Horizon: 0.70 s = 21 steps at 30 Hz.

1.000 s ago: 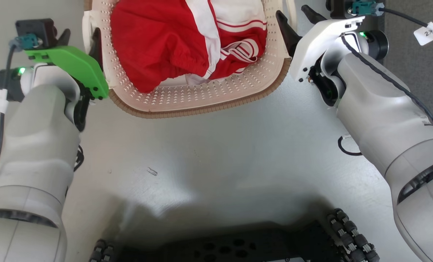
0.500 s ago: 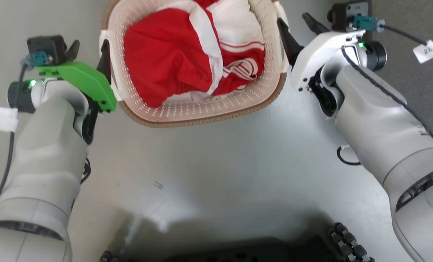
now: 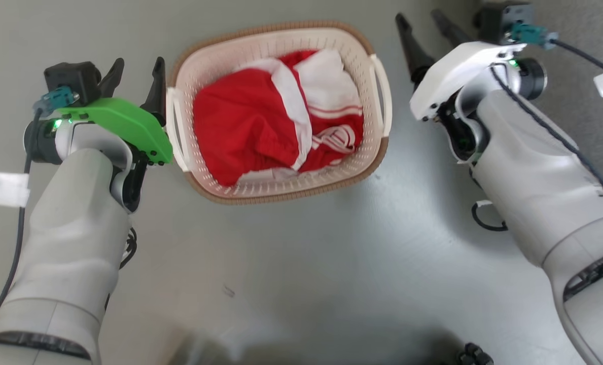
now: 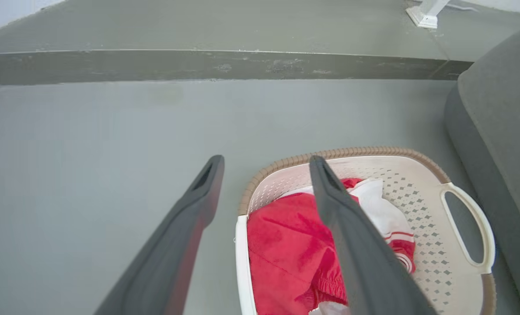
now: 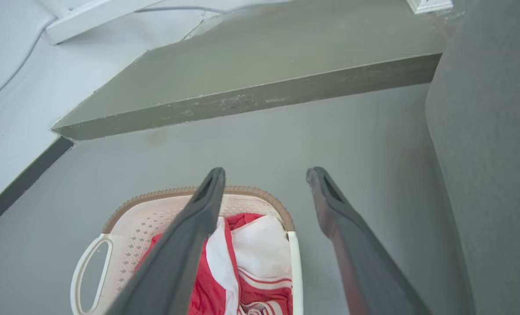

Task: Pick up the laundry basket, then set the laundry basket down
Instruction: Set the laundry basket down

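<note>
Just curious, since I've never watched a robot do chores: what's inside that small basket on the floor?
The laundry basket holds crumpled red-and-white clothing, mostly red cloth with white stripes. The pile covers the bottom of the basket, so anything beneath it cannot be seen.

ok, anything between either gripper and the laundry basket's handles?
Nothing visible. The left gripper, jaws open, sits right by the laundry basket at its left handle. The right gripper, jaws open, stands off from the right handle, bare floor between.
</note>
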Available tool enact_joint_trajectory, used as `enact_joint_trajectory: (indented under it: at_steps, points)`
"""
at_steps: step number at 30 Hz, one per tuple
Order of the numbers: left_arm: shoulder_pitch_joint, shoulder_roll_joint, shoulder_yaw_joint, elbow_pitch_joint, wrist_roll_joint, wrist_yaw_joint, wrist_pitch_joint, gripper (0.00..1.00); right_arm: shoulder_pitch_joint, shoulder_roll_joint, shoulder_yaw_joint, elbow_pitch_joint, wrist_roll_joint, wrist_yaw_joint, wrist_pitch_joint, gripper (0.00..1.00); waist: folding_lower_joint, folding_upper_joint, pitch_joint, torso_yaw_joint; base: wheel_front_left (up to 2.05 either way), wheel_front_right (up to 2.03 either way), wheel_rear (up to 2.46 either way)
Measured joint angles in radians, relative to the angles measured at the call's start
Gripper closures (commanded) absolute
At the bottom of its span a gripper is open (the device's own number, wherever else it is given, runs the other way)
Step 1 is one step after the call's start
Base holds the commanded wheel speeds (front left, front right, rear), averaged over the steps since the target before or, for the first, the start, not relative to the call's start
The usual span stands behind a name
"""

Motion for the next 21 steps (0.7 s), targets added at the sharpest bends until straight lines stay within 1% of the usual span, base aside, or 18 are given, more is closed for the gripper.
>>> enact_joint_trajectory:
  at_steps: [2,4,8,9,12,15,18,21]
  points:
    - [0.02,0.007,0.015,-0.034,0.0,0.0,0.0,0.0,0.014,-0.015,-0.022,-0.035,-0.011,-0.016,0.0,0.0,0.0,0.0,-0.025,0.0,0.0,0.0,0.0]
    - [0.042,0.015,0.027,-0.067,0.002,0.0,0.0,0.0,0.035,-0.027,-0.043,-0.07,-0.024,-0.025,0.0,0.0,0.0,0.0,-0.051,0.0,0.0,0.0,0.0]
    - [0.086,0.036,0.048,-0.133,0.019,0.0,0.0,0.0,0.081,-0.039,-0.079,-0.14,-0.065,-0.051,0.0,0.0,0.0,0.0,-0.102,0.0,0.0,0.0,0.0]
    - [0.097,0.039,0.054,-0.148,0.026,0.0,0.0,0.0,0.092,-0.041,-0.087,-0.157,-0.074,-0.051,0.0,0.0,0.0,0.0,-0.115,0.0,0.0,0.0,0.0]
    - [0.133,0.043,0.072,-0.199,0.039,0.0,0.0,0.0,0.13,-0.053,-0.113,-0.207,-0.103,-0.076,0.0,0.0,0.0,0.0,-0.153,-0.002,0.0,0.0,0.0]
    - [0.165,0.045,0.094,-0.251,0.051,0.001,0.0,0.0,0.168,-0.063,-0.137,-0.255,-0.132,-0.093,0.0,0.0,0.0,0.0,-0.19,-0.003,0.0,0.0,0.0]
    - [0.198,0.051,0.112,-0.305,0.067,0.004,0.0,0.0,0.208,-0.065,-0.167,-0.302,-0.151,-0.103,0.0,0.0,-0.0001,0.0,-0.225,-0.004,0.0,0.0,0.0]
    - [0.236,0.056,0.126,-0.356,0.082,0.02,0.0,0.0,0.246,-0.072,-0.189,-0.347,-0.188,-0.113,0.0,0.0,0.0,0.0,-0.259,-0.006,0.0,0.0,0.0]
